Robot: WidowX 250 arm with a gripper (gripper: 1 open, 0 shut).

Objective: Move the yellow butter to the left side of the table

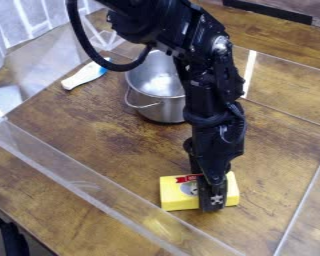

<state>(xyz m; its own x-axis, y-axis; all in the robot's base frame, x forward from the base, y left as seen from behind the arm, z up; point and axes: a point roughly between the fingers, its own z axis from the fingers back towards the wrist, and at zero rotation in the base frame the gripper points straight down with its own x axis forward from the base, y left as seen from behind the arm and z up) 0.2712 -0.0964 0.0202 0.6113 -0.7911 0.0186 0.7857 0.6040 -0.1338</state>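
butter (186, 193): flat on table (69, 130) near front wall, long axis left-right; gripper (215, 194) straight down at its right end, fingers clamped across it.

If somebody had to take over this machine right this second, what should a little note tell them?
Gripper: pointing straight down, jaws closed on the small flat yellow butter box with its red-and-white label.
Butter: near the front clear plastic wall of the brown wooden table, right of centre in the picture.
Also present: steel pot behind; white-and-blue item at back left.
Done: butter gripped.
Left: take it to the left side, release.
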